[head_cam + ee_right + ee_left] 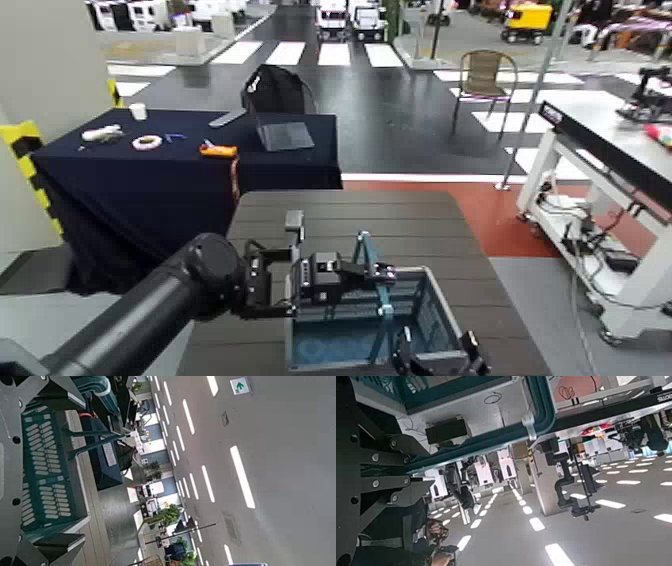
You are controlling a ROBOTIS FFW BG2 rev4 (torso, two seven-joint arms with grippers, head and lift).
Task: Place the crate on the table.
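The grey-blue crate (440, 310) with a blue floor and teal hoop handle (368, 255) stands on the near part of the dark brown slatted table (340, 215). My left gripper (372, 272) reaches in from the left and is shut on the crate at its far rim, by the handle. The left wrist view shows the teal handle (538, 412) and the lattice (431, 392) close up. My right gripper (437, 355) is at the crate's near right rim, fingers apart. The right wrist view shows the lattice wall (47, 471) between its fingers (47, 392).
A navy-draped table (150, 175) with small items and a laptop (283, 135) stands behind and to the left. A white-framed workbench (600, 140) stands on the right. A chair (485, 80) is farther back. The table's far half is bare slats.
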